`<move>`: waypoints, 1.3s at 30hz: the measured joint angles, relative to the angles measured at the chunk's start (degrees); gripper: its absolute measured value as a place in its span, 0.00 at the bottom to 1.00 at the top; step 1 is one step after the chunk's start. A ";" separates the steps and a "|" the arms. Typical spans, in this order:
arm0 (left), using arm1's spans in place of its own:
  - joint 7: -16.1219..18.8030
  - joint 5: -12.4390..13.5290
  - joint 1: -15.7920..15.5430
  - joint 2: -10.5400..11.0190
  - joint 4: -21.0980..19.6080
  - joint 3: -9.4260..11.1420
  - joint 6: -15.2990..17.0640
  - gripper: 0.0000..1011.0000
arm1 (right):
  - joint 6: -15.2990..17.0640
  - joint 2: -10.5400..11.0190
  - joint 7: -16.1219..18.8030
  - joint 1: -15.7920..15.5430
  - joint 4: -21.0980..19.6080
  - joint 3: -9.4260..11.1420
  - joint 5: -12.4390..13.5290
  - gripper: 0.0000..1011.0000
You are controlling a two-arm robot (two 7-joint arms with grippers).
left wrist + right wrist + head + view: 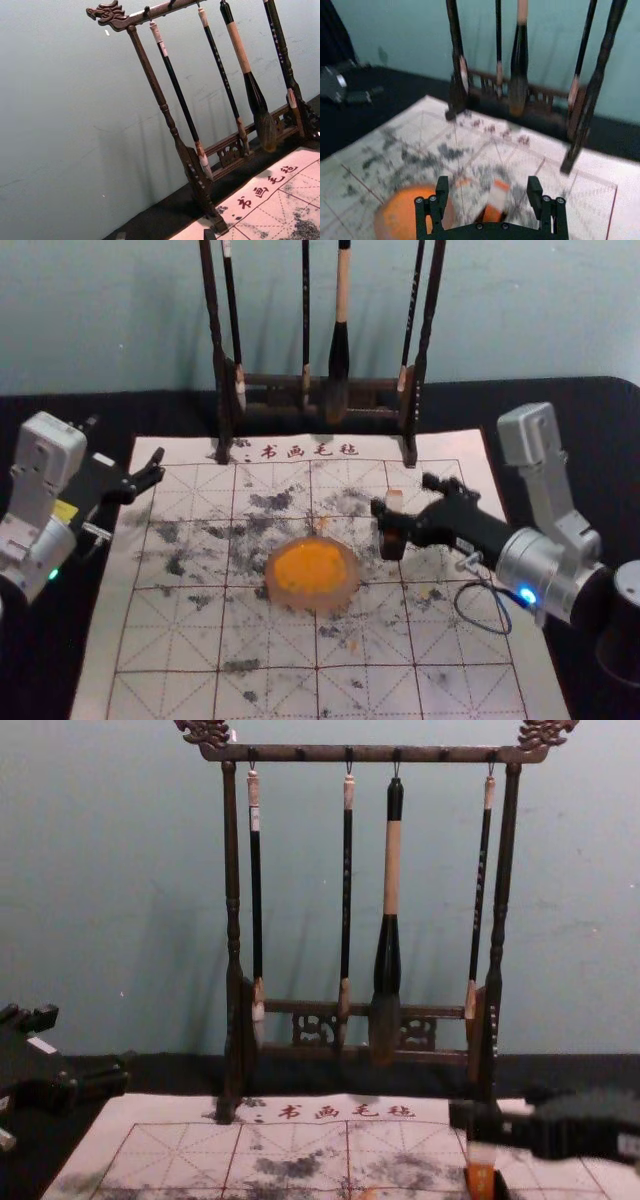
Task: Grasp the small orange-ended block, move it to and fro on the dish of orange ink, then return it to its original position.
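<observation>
Orange-ended block (pixel 497 197), pale in the middle, orange below, near the right claw (pixel 404 497), fingers wide apart.

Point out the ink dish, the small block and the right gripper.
Ink dish (pixel 312 602), head view, front rim.
Small block (pixel 498 196), right wrist view, pale middle.
Right gripper (pixel 488 185), right wrist view, between its open fingertips.

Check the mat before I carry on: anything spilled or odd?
Yes: small orange marks lie on the mat outside the dish, possibly dripped ink, and dark smudges stain the mat's printed grid. The dish itself looks level.
</observation>
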 joint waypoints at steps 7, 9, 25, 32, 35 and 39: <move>0.00 0.00 0.00 0.00 0.00 0.00 0.00 0.99 | -4.90 -0.04 0.03 -1.14 -2.98 3.20 1.26 0.99; 0.00 0.00 0.00 0.00 0.00 0.00 0.00 0.99 | -6.82 -0.65 -1.72 -1.67 -3.00 4.16 0.60 0.99; 0.00 0.00 0.00 0.00 0.00 0.00 0.00 0.99 | -13.67 -5.92 -11.90 -3.20 8.65 4.26 -11.16 0.99; 0.00 0.00 0.00 0.00 0.00 0.00 0.00 0.99 | -13.68 -6.20 -12.11 -3.18 9.07 4.37 -11.49 0.99; 0.00 0.00 0.00 0.00 0.00 0.00 0.00 0.99 | -13.68 -6.13 -12.08 -3.18 8.95 4.35 -11.46 0.99; 0.00 0.00 0.00 0.00 0.00 0.00 0.00 0.99 | -13.69 -6.05 -12.02 -3.18 8.82 4.33 -11.44 0.99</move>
